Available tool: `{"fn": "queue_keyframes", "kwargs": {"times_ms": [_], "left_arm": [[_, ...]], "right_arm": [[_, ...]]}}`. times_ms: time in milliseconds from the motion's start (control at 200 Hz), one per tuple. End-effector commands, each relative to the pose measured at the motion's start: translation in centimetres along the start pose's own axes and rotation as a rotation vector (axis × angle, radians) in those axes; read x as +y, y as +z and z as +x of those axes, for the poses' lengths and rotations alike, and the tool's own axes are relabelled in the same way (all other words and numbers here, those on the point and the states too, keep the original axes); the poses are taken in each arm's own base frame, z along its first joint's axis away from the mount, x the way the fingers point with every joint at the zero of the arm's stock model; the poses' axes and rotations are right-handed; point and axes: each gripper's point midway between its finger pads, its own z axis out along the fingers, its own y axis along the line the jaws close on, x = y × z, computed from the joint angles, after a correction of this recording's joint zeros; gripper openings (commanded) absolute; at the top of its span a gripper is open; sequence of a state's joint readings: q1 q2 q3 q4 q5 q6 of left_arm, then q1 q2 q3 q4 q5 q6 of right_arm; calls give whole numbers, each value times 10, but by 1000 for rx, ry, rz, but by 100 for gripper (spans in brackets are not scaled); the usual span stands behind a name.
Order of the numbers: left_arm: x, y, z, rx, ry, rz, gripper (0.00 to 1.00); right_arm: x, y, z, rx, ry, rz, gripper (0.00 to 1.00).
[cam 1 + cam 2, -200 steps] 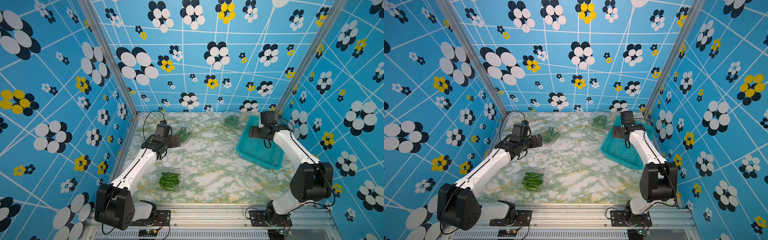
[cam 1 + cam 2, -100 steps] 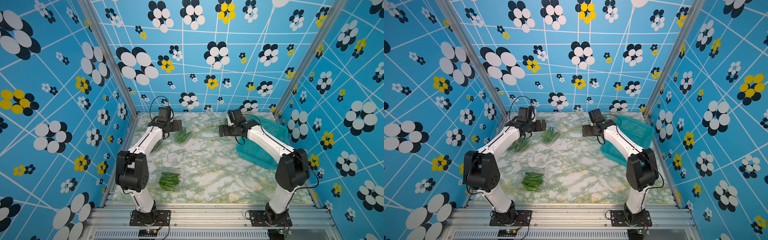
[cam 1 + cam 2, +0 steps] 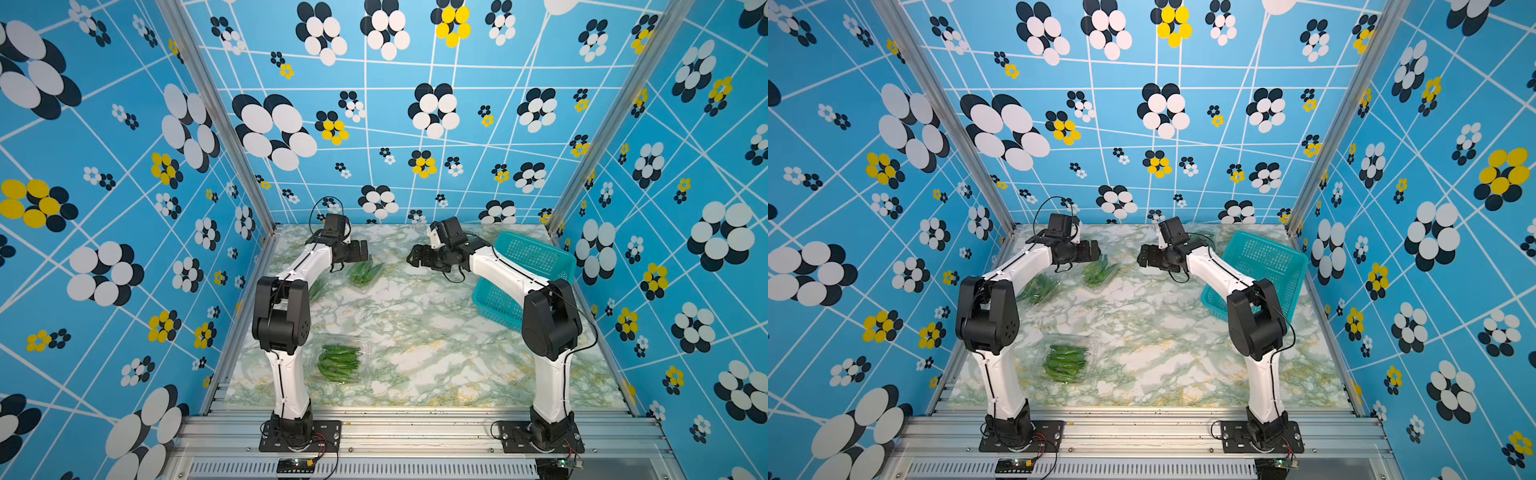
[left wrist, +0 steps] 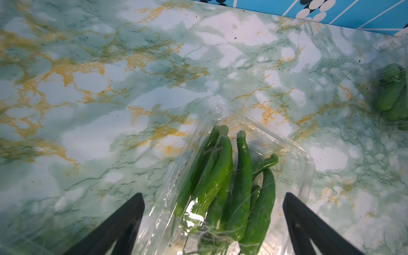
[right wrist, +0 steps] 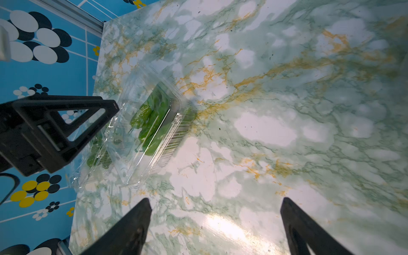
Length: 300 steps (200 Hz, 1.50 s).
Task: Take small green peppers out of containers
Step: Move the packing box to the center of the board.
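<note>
"Both claws: what have they got?"

"Nothing. My left gripper (image 4: 213,196) hangs spread wide over one of the containers (image 4: 293,167), a finger on either side and neither touching it. My right gripper (image 5: 214,201) is spread too, over the bare marble table (image 5: 309,132), at about 3 o'clock of that box and facing it."

"Where is the box?"

"Around 11 o'clock on the table in both top views. The lid looks shut, with the small green peppers (image 4: 241,172) packed inside. A second container (image 3: 365,353), also full, sits at 7 o'clock by my left base. The teal basket (image 3: 536,257) is at 2 o'clock."

"Which way do the peppers lie?"

"Side by side, with the long axis roughly from 6 toward 12 o'clock in my left wrist view, out ahead of my left claw and square to the line between its fingers. Their narrow ends point away from my wrist. Stem or tip, I can't tell through the plastic."

"What worries you?"

"The thin shell. I judge a hard pinch would buckle its walls and bruise the peppers, and a one-sided push would skate it across the smooth marble. It's nearly invisible, so I could misjudge an edge. And if both claws reach in, their fingers could knock."
</note>
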<state>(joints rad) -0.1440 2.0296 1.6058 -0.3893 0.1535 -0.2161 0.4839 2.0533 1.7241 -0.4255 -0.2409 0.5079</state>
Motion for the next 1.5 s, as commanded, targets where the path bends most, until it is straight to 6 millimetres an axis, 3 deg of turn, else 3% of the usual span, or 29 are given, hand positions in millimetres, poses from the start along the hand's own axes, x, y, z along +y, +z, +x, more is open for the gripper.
{"fn": "queue_keyframes", "kwargs": {"times_ms": [0,250,410,590,730,750,924,1184,1494], "left_arm": [[-5,6,-6,0,-14,39,100],[-9,22,11,30,-54,84,100],[-34,21,25,68,-27,128,100],[-64,20,44,113,-25,162,100],[-91,13,63,138,-35,186,99],[-94,12,67,144,-36,189,100],[-126,0,95,171,-27,210,100],[-153,-17,121,175,-20,245,100],[-171,-19,145,200,-29,270,99]], "right_arm": [[13,6,-3,7,31,-66,91],[8,22,7,31,63,-83,90],[4,22,11,42,55,-67,90],[-19,20,19,71,95,-12,88],[-38,8,19,58,132,1,87],[-46,9,29,78,141,14,88],[-67,-11,39,87,157,38,87],[-72,-27,52,109,176,13,88],[-78,-30,45,105,154,-1,88]]}}
